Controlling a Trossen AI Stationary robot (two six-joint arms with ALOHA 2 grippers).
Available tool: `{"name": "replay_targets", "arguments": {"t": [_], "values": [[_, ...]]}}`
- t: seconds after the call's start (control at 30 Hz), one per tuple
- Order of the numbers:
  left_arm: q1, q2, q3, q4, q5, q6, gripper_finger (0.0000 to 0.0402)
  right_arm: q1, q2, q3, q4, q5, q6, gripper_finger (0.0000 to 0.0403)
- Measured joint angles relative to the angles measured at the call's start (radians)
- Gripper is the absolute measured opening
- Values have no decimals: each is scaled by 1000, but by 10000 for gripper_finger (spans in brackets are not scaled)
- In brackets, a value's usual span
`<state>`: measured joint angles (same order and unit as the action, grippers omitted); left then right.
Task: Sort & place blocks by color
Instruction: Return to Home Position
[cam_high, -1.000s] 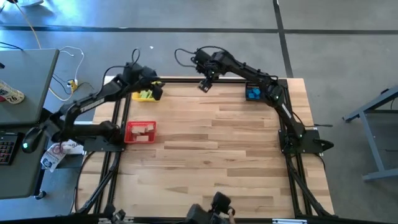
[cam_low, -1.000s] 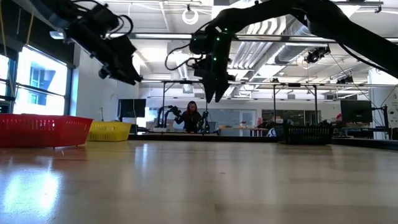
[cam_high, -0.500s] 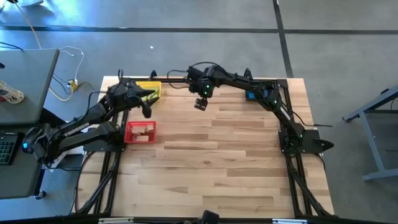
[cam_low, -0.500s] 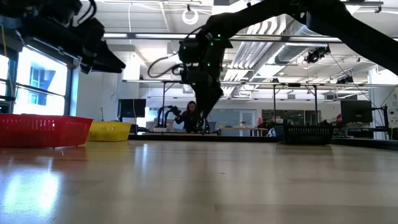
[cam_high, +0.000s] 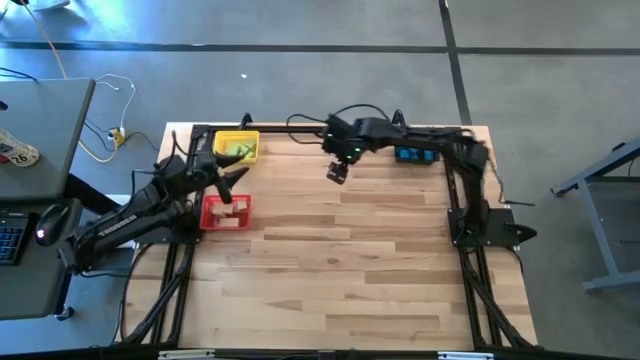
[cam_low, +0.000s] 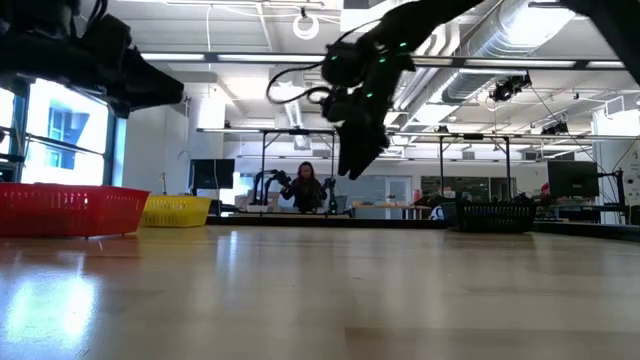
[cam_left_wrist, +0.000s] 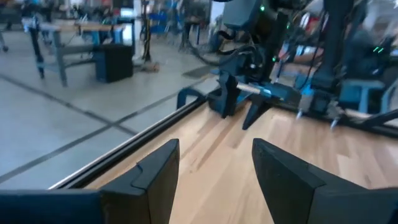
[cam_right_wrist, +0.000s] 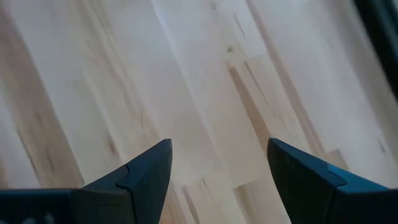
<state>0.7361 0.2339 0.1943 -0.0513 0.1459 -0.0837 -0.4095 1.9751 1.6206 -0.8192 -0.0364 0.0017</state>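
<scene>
The left gripper (cam_high: 236, 180) is hovering over the far edge of the red bin (cam_high: 211, 222), between it and the yellow bin (cam_high: 222, 137). In the left wrist view its two fingers (cam_left_wrist: 158, 171) are standing wide apart and are gripping nothing, with bare table (cam_left_wrist: 348, 174) showing between them.

The right gripper (cam_high: 337, 172) is hanging above the table's far middle, well apart from all three bins. In the right wrist view its fingers (cam_right_wrist: 146, 171) are also spread wide and are holding nothing, and only pale wood planks are showing below. The low view is showing this gripper (cam_low: 352, 165) pointing down, well clear of the tabletop.

The blocks are lying in the bins. Tan blocks (cam_high: 232, 210) are sitting in the red bin at the table's left edge. Green blocks (cam_high: 236, 152) are sitting in the yellow bin at the far left corner. Blue blocks (cam_high: 408, 154) are sitting in the black bin (cam_high: 428, 159) near the far right corner, just beside the right arm's upper link. No block is lying on the open table.

In the low view the red bin (cam_low: 70, 210) and yellow bin (cam_low: 177, 210) are standing side by side at the left and the black bin (cam_low: 495, 214) at the right. A person (cam_low: 305, 187) is sitting far back in the room.

On the grey desk (cam_high: 55, 120) left of the table, a white item (cam_high: 15, 150) is bearing red marks too small to read.
</scene>
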Motion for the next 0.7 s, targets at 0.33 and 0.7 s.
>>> {"name": "replay_targets", "arguments": {"t": [0.33, 0.7], "values": [[-77, -159, -114, 71, -1, 21, 189, 3, -503, -521, 396, -2, 50, 249], [-111, -177, -116, 67, -21, 141, 189, 3, -1113, -1005, 730, -47, 106, 249]]}}
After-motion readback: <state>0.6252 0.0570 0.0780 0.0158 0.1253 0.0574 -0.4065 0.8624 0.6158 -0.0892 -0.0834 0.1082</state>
